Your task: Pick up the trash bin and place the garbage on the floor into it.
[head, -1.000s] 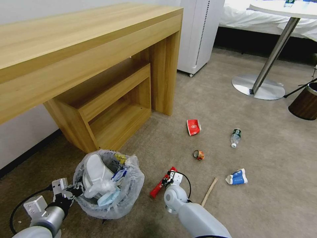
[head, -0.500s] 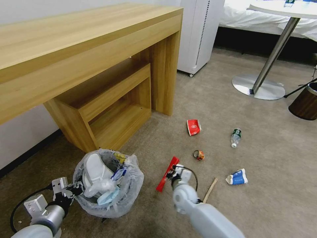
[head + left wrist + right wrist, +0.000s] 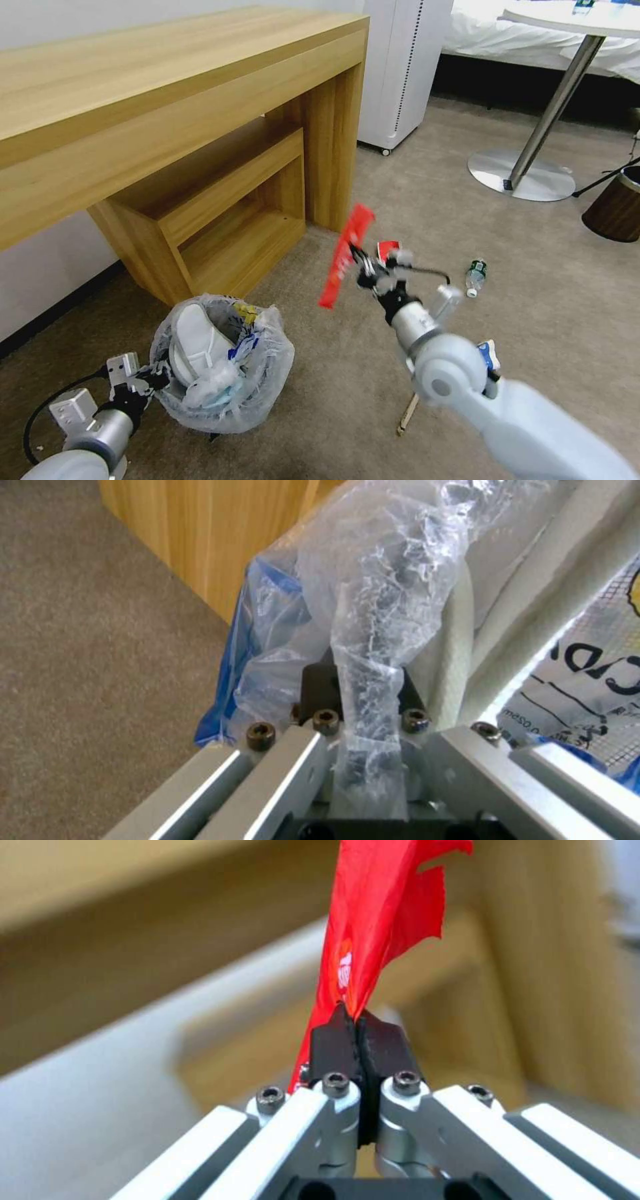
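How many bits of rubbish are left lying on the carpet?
At least 4: a red cup and blue carton mostly behind the right arm, a bottle beyond, a wooden stick nearer. Others may be hidden.

The bin liner (image 3: 267,373) is thin, crinkly, translucent plastic. The wrapper (image 3: 345,257) looks like glossy red film. The table (image 3: 167,100) is smooth pale wood grain, the floor (image 3: 533,280) matt, rough carpet. Both claws show brushed metal bars.

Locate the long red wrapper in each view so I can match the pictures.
Head view: red wrapper in the air, pinched by the right tool, in front of the wooden desk.
Left wrist view: not in it.
Right wrist view: rises from the shut pads.
Shared landmark: wooden desk.
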